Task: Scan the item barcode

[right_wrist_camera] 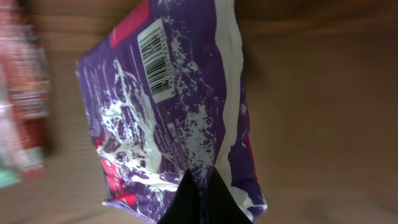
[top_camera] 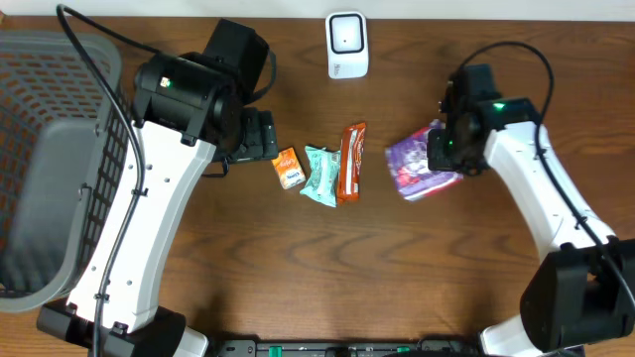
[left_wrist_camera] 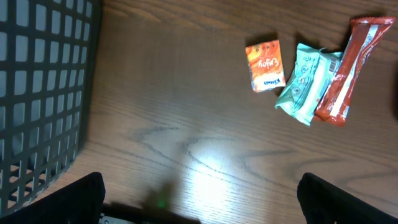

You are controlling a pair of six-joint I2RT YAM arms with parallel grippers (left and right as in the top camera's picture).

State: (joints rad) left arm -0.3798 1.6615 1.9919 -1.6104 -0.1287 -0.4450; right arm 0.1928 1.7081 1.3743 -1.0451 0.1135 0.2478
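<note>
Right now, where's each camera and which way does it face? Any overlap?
Overhead: above the table, facing straight down; left arm, right arm, basket, white scanner.
Left wrist: on the left arm, facing down; orange packet, teal packet, red bar, basket wall; open left gripper at bottom corners.
Right wrist: on the right arm, close on purple bag and barcode; right gripper shut on its edge.
Shared: overhead and left wrist show basket and three snacks; overhead and right wrist, the purple bag.
</note>
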